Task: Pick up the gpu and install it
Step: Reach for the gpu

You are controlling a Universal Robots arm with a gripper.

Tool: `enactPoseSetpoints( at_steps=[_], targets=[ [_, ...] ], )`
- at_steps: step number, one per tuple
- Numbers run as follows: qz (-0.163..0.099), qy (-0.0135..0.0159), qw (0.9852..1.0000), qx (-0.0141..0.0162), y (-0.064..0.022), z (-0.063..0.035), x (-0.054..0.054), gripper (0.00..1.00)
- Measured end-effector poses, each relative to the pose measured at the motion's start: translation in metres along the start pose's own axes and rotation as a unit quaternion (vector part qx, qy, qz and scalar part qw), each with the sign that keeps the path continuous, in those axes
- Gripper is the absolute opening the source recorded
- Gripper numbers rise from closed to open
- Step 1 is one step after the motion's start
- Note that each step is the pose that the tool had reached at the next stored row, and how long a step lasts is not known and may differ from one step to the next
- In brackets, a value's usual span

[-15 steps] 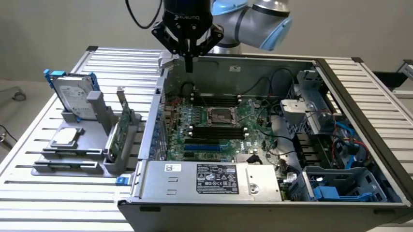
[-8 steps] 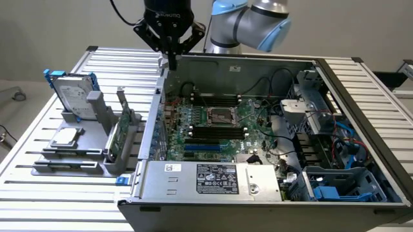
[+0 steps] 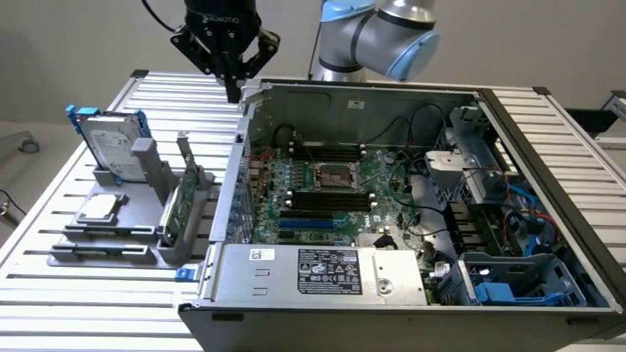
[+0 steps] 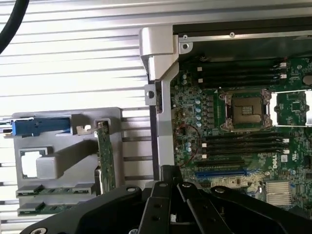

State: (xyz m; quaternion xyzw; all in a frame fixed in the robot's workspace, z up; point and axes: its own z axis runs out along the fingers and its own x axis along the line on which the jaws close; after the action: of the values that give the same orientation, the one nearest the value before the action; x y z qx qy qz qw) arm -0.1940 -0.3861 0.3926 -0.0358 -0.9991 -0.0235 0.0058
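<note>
Slatted metal surface [image 3: 59, 293], plain pale wall [image 3: 78, 37] behind it. Hand [image 3: 233, 86] was clenched and empty, hanging over a corner of the one open case [image 3: 372, 86]. One gpu [image 3: 174, 213] stood on edge in the one grey holder [image 3: 108, 246], below the hand, just outside the case wall, untouched. Farther from the hand sat one hard drive [image 3: 110, 143] with blue rails and one small square chip [image 3: 101, 209].

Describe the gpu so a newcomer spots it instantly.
Beside the open computer case, on the exterior view's left, sits a grey holder. The gpu stands on edge in it, nearest the case: a thin green card, unlike the blue-railed silver hard drive.
</note>
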Motion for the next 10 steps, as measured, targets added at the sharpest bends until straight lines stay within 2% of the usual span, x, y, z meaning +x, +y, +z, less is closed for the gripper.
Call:
enactPoseSetpoints(
  at_steps=[10],
  targets=[
    [0.000, 0.0095, 1.0000, 0.0005, 0.0041, 0.0009, 0.046, 0.11]
  ],
)
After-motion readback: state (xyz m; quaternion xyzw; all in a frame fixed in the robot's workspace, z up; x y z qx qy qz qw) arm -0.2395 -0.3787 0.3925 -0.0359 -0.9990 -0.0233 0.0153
